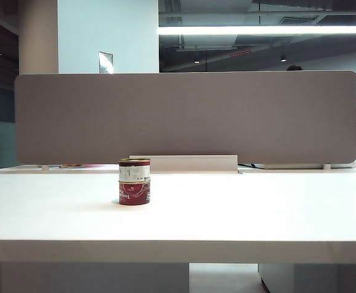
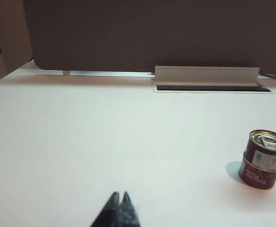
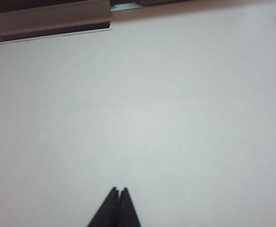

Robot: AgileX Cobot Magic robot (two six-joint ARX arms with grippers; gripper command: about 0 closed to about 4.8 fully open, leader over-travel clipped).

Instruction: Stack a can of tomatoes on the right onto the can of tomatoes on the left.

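Two red cans of tomatoes stand stacked on the white table (image 1: 239, 207), left of the middle in the exterior view. The top can (image 1: 134, 170) rests squarely on the bottom can (image 1: 134, 193). The left wrist view shows the same stack, top can (image 2: 267, 151) with a pull-tab lid over the bottom can (image 2: 257, 175). My left gripper (image 2: 120, 194) is shut with nothing in it, well away from the stack over bare table. My right gripper (image 3: 119, 189) is also shut and empty; no can appears in its view. Neither gripper shows in the exterior view.
A grey partition panel (image 1: 184, 116) runs along the table's far edge. A low beige cable cover (image 1: 190, 163) sits at its foot, seen too in the wrist views as the cable cover (image 2: 206, 74) and cable cover (image 3: 52, 16).
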